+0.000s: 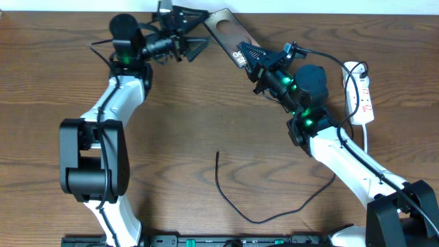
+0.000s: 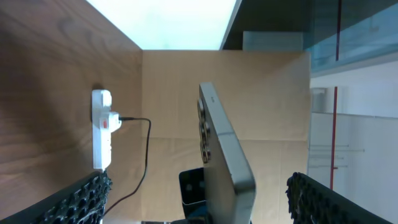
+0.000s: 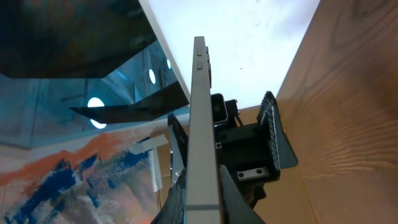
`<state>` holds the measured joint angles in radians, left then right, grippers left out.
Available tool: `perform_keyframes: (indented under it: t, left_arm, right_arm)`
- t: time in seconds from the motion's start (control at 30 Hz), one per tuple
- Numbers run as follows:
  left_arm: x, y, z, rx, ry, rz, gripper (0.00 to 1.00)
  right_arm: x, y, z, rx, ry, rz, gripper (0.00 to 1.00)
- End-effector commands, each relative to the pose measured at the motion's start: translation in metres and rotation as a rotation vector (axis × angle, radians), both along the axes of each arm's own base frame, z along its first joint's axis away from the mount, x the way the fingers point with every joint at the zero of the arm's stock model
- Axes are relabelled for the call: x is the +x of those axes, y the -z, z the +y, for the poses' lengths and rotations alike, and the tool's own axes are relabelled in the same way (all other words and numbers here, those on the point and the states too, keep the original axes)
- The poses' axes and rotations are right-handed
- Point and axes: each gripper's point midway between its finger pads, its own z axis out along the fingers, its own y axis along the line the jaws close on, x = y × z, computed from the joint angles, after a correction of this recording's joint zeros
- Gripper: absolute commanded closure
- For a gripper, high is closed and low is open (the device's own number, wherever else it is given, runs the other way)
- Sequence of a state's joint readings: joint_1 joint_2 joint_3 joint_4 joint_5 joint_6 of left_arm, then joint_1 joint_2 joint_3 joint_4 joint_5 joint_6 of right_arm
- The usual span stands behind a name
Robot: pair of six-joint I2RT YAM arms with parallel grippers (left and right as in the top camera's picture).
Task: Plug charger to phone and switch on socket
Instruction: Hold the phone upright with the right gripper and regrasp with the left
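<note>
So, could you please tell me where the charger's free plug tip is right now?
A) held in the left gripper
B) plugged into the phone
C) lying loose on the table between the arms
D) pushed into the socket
C: the charger lies on the table with its tip free, while the right gripper holds the phone well away from it.
</note>
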<state>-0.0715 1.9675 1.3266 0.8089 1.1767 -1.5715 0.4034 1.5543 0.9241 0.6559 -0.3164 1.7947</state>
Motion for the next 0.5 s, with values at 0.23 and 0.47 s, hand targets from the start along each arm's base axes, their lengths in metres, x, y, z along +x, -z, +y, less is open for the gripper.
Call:
perform_keyframes:
  t: [0.23, 0.47]
  left_arm:
    - [0.005, -0.011, -0.023, -0.012, -0.041, -0.029, 0.09]
    - [0.008, -0.012, -0.030, -0.017, -0.068, -0.027, 0.10]
  right_arm:
    - [0.002, -0.013, -0.001, 0.026, 0.020, -0.026, 0.99]
    - [-0.003, -0.013, 0.008, 0.076, 0.007, 0.018, 0.99]
